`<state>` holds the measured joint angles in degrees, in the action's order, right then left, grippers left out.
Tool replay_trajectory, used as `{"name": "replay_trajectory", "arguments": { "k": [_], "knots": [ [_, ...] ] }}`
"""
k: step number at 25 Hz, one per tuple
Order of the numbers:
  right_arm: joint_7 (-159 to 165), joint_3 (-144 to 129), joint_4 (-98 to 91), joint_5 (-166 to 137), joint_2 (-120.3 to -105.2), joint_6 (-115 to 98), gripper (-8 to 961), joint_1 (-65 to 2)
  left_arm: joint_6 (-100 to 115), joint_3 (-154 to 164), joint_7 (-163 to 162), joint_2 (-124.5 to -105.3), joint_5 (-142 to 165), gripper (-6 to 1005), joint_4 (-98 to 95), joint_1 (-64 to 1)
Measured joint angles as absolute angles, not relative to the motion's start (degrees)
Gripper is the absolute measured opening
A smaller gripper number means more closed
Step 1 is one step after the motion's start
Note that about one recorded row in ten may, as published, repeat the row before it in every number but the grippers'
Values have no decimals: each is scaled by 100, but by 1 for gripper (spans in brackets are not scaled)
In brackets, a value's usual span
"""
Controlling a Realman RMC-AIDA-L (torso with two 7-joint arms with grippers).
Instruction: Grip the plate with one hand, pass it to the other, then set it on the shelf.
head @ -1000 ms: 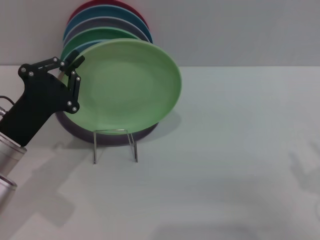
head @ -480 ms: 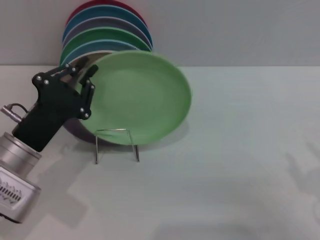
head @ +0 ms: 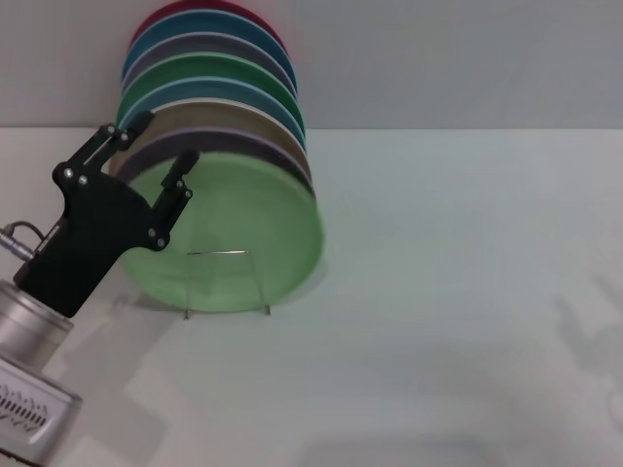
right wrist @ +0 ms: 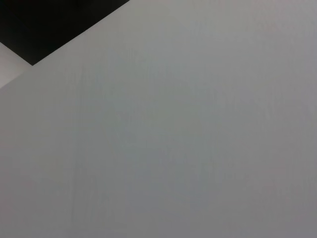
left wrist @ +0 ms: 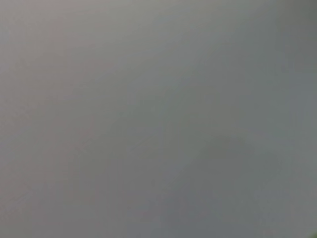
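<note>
The pale mint-green plate stands on edge in the thin wire shelf, leaning back against the other plates as the front one of the row. My left gripper, black on a silver arm, is open at the plate's upper left rim. One finger lies in front of the rim and the other is up beside the plates behind. The right gripper is out of view. Both wrist views show a plain grey surface, the right one also a black area in its upper left corner.
Several plates stand in a row behind the mint one: a lilac one, tan, a darker green one, blue and red at the back by the wall. The white table stretches to the right.
The plate has gone from tilted and held out to the right to standing lower in the shelf. My left gripper's jaws have spread apart and let go of the rim.
</note>
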<state>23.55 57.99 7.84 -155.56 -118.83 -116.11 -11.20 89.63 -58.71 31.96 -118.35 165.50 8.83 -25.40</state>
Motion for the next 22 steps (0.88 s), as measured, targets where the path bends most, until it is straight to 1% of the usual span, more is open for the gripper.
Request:
{"name": "replay_trajectory", "arguments": {
  "k": [8, 9, 12, 14, 15, 16, 19, 22],
  "knots": [
    [2353, 5825, 708, -15547, -11877, -11577, 652, -1176, 9161, -5812, 3588, -11845, 16543, 520, 1201, -2052],
    [2331, 5851, 687, -15524, -11882, -11592, 652, -1180, 9358, -5960, 3778, -11860, 16493, 526, 1511, -1730],
    [1859, 5970, 696, -15304, -11945, -11588, 652, -1110, 9557, -6480, 3475, -11872, 16278, 546, 2180, -1174],
    [1634, 5978, 702, -15138, -11966, -11537, 652, -1091, 9557, -6480, 3475, -11872, 16278, 558, 2180, -1174],
    [1634, 5978, 702, -15138, -11966, -11537, 652, -1091, 9615, -6617, 3186, -11870, 16135, 565, 2299, -1055],
    [1594, 5979, 707, -15035, -11969, -11500, 652, -1091, 9754, -7016, 2067, -11841, 15758, 571, 2273, -849],
    [1447, 5985, 721, -14714, -11967, -11287, 652, -1130, 9758, -7422, 1125, -11834, 15522, 590, 1937, -819],
    [1101, 5991, 750, -14687, -11967, -11114, 652, -1175, 9610, -7973, -94, -11867, 15054, 610, 1316, -863]
  ]
}}
